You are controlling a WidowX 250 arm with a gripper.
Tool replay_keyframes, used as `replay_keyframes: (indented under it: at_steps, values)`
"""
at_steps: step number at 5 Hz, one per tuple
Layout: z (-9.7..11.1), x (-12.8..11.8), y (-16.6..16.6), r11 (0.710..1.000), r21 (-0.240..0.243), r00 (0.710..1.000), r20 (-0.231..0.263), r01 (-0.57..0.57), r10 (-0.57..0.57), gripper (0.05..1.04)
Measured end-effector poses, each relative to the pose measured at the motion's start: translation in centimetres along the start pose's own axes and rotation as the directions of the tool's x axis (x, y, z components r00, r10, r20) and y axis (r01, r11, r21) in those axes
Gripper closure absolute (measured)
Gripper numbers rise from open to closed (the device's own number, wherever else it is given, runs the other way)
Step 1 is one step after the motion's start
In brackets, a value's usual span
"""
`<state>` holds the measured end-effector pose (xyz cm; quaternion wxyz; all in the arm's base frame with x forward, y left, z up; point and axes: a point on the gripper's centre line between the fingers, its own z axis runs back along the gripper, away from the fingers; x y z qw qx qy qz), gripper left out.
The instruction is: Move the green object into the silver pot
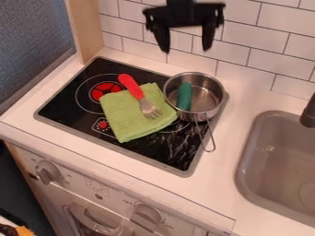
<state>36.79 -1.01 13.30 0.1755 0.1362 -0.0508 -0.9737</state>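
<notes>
High at the top of the view hangs my gripper [186, 45], open, with nothing between its two fingers, well above the stove. The silver pot [214, 109] stands on the right part of the black cooktop, its wire handle pointing toward the front. A dark green elongated object [184, 96] lies inside the pot, along its left side. A light green cloth [124, 119] is spread on the cooktop just left of the pot.
A fork with a red handle [131, 86] lies on the cloth. To the right is a grey sink [247, 161] with a dark faucet [309, 113]. White tiles [240, 48] rise behind the cooktop [73, 103], and knobs line the stove front.
</notes>
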Motion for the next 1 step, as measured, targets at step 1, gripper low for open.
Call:
replay_keyframes:
  at_steps: [1]
  values:
    - [0.12, -0.06, -0.07, 1.000, 0.002, 1.000, -0.003, -0.002, 0.002, 0.083]
